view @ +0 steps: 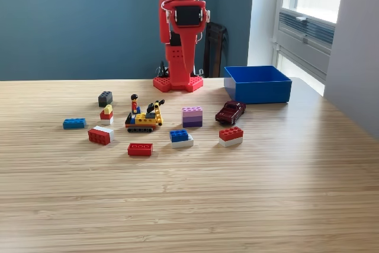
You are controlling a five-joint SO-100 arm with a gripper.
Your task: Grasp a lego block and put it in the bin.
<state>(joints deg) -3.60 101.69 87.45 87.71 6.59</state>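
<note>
A flat red block (140, 149) lies nearest, unmarked; the bin (257, 84) stretches sideways across the bench (237, 194); the pincer's state stays unclear.

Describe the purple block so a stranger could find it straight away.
Start at the blue bin at the table's far side. Just in front sits a dark red toy car; the purple block lies on the car's left in the exterior view. It is the only purple piece, striped in lighter and darker layers.

My target bin (257, 91): shallow, rectangular, bright blue, straight walls, upright and open-topped, at the table's far edge on the exterior view's right. Lego blocks lie scattered mid-table: blue (74, 123), black (105, 98), red (140, 149), purple stack (192, 117), red-on-white (230, 136).
</note>
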